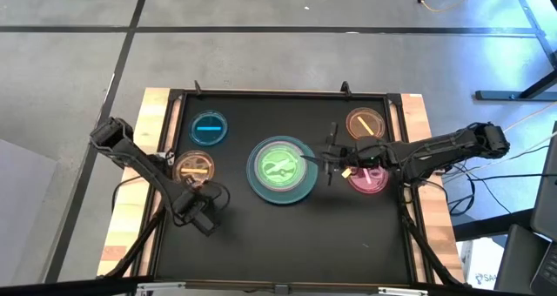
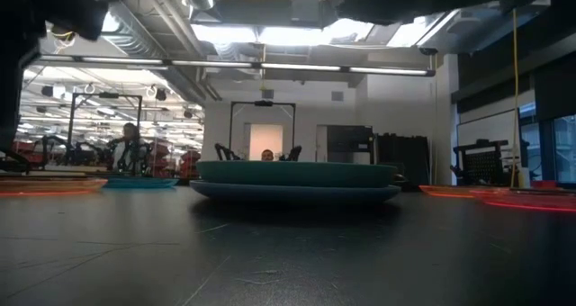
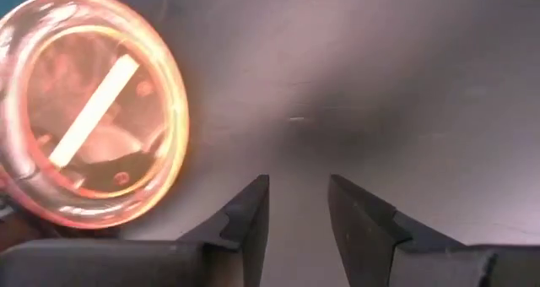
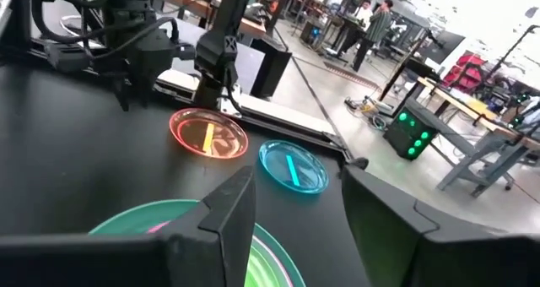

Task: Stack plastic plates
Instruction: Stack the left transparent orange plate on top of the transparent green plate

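Note:
A stack of plates (image 1: 281, 168) sits mid-table: a large grey-blue one at the bottom, teal above it, and a small green plate (image 4: 160, 224) lying on top. The low view shows the stack (image 2: 295, 182) edge-on. Lying flat and alone on the table are a small blue plate (image 1: 209, 129), an orange one (image 1: 195, 166), an amber one (image 1: 365, 124) and a magenta one (image 1: 368, 178). My right gripper (image 1: 330, 162) hovers open over the stack's right rim, touching nothing. My left gripper (image 1: 207, 209) is open beside the orange plate (image 3: 89, 110), toward the near edge.
The black mat (image 1: 287, 244) has a raised frame (image 1: 278, 93) around it, with wooden table edges on both sides. The right arm reaches in over the magenta plate. The near half of the mat holds only the left gripper. People and workbenches show in the room beyond.

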